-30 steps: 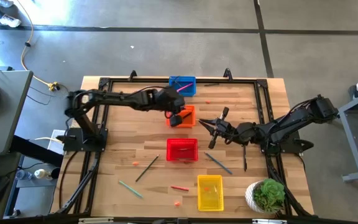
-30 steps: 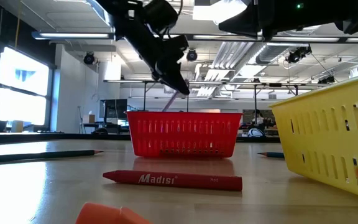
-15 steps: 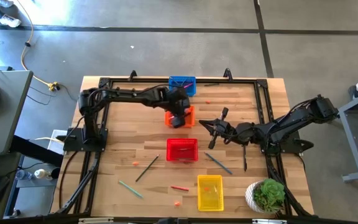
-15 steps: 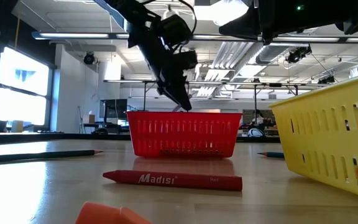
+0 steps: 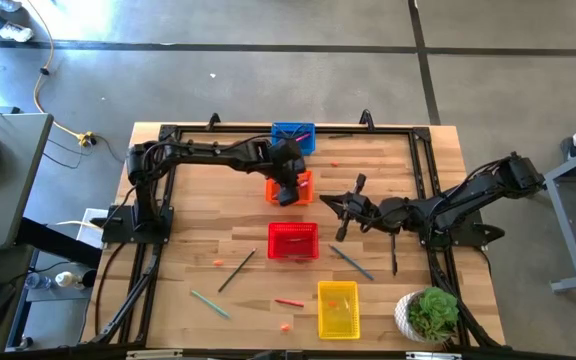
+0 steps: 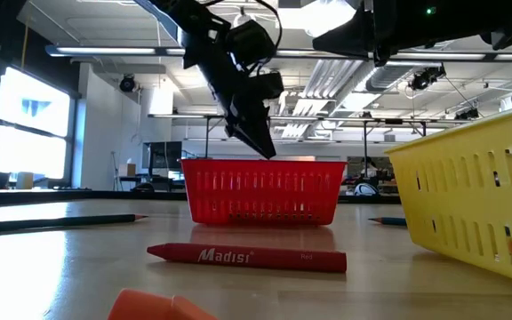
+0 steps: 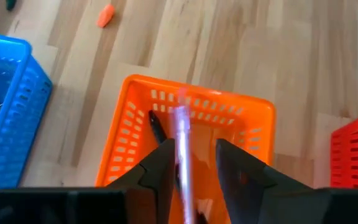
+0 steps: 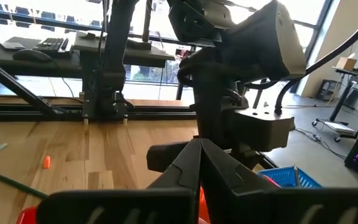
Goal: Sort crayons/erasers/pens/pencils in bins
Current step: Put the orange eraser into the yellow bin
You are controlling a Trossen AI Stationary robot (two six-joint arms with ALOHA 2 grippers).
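My left gripper (image 5: 288,188) hangs open over the orange bin (image 5: 302,180), also seen in the low view (image 6: 258,138). In the left wrist view a blurred pale pink pen (image 7: 182,140) stands between its fingers above the orange bin (image 7: 135,112), which holds a dark pen (image 7: 156,126). The blue bin (image 5: 293,135) stands beyond it, the red bin (image 5: 293,240) and yellow bin (image 5: 337,308) nearer. My right gripper (image 5: 326,200) is shut and empty right of the orange bin. My left gripper has the pink pen (image 7: 183,155) between its open fingers, close beside one finger (image 7: 165,162), pointing down into the orange bin. The pen is blurred, and I cannot tell whether the finger touches it.
Loose on the table lie a dark pencil (image 5: 236,270), a teal stick (image 5: 210,304), a red crayon (image 5: 289,302), a blue pencil (image 5: 352,263), a dark pen (image 5: 393,255) and orange erasers (image 5: 334,162) (image 5: 217,263) (image 5: 285,326). A potted plant (image 5: 430,313) stands at the near right corner.
My left arm has turned its wrist over the orange bin, and the gripper has gone a little down. The pink pen that stuck out of its fingers no longer shows in the low view.
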